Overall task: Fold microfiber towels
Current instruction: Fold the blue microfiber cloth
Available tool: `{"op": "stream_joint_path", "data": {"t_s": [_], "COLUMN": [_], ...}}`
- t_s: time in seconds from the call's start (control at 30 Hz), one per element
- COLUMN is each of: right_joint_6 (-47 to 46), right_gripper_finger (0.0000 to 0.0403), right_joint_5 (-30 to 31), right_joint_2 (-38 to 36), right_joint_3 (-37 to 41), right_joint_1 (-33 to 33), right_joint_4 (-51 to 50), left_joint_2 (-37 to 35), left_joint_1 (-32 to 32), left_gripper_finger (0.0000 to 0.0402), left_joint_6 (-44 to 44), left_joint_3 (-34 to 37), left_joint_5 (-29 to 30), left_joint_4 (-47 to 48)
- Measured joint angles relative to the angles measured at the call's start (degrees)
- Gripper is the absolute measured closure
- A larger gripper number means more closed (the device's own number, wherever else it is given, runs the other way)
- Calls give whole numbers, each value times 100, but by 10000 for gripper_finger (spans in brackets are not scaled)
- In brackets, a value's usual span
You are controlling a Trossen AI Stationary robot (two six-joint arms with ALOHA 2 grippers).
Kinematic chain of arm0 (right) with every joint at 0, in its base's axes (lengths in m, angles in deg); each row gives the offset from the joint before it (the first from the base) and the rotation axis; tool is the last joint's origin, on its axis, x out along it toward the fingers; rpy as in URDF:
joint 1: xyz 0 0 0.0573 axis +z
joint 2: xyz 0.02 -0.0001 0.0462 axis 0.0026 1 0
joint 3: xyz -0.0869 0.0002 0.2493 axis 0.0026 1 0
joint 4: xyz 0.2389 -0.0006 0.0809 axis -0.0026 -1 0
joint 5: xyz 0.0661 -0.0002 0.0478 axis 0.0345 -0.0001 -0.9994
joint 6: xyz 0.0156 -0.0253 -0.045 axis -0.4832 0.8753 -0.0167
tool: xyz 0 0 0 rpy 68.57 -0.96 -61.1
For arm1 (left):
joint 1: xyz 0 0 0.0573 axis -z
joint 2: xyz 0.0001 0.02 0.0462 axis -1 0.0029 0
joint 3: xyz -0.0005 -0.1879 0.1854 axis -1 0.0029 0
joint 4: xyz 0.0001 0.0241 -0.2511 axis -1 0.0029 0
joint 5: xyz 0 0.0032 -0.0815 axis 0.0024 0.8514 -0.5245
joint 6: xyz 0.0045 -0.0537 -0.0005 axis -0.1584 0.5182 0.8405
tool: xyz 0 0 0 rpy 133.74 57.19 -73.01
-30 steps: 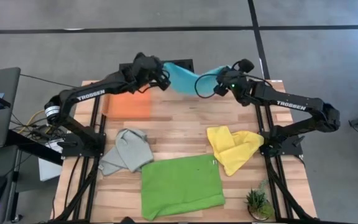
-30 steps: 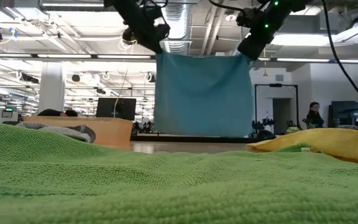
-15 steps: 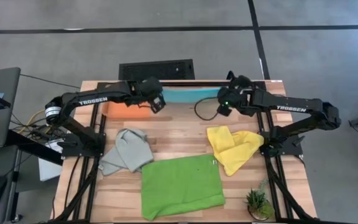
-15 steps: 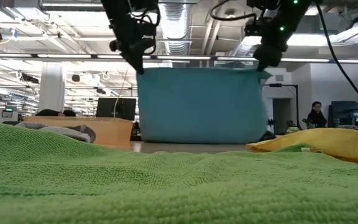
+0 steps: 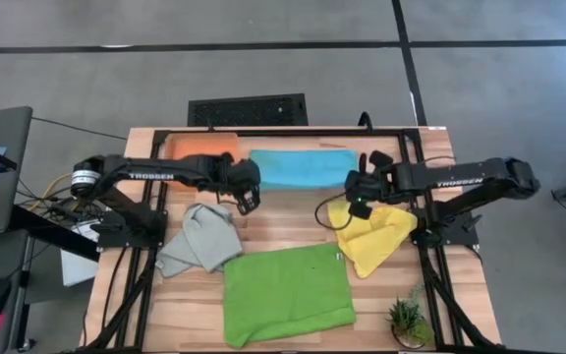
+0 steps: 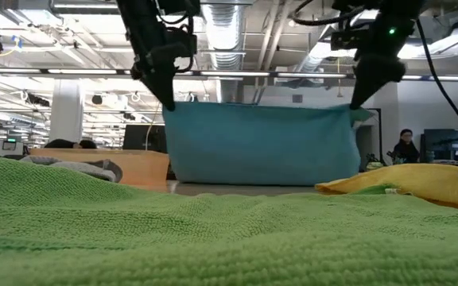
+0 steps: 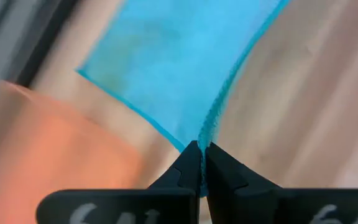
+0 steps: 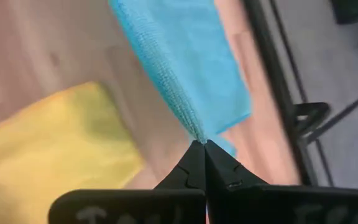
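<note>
The turquoise microfiber towel [image 5: 298,168] stretches across the far middle of the table between my two grippers. In the low view it hangs as a wide sheet [image 6: 257,144] whose bottom edge rests on the wood. My left gripper [image 5: 246,194] is shut on the towel's left held corner. My right gripper [image 5: 355,189] is shut on its right held corner. An orange bin stands at the far left. The grey towel [image 5: 201,239], the yellow towel [image 5: 369,234] and the lime green towel [image 5: 286,292] lie nearer. My left gripper pinches the towel's left upper corner [image 7: 206,135] between its two fingers, slanting down from above. The corner is lifted, and the cloth runs away from it to the table. My right gripper pinches the right upper corner [image 8: 194,134] in the same way, slanting down. The top edge [image 6: 257,106] is drawn straight between the two holds.
A small potted plant [image 5: 406,320] stands at the near right corner. The black frame rails [image 5: 416,157] run along the table's far edge and sides. Bare wood [image 5: 288,218] lies between the turquoise towel and the green one.
Both grippers have come down and toward the table's near edge, tipping downward, still shut on the corners. The turquoise towel, which hung clear and open a second ago, is now spread wide with its lower edge on the table.
</note>
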Motion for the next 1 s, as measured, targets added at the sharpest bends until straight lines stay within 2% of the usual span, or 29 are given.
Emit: {"op": "stream_joint_path", "data": {"t_s": [0.17,0.4,0.6,0.77,1.0], "right_joint_6": [-555,-1231,-1320,-1318,-1069], "right_gripper_finger": [395,395,395,395,395], "right_joint_5": [-476,-784,-845,-730,-512], "right_joint_2": [16,16,16,16,16], "right_joint_3": [3,452,684,686,686], "right_joint_1": [476,955,1181,1026,336], "right_joint_4": [-182,47,428,437,467], "left_joint_2": [0,0,0,0,0], "left_joint_1": [464,951,1077,1024,589], "left_gripper_finger": [401,401,401,401,401], "left_joint_6": [647,1403,1717,1710,1579], "left_joint_3": [362,764,880,881,882], "left_joint_5": [-160,-426,-674,-555,-195], "left_joint_4": [1,-151,-224,-286,-380]}}
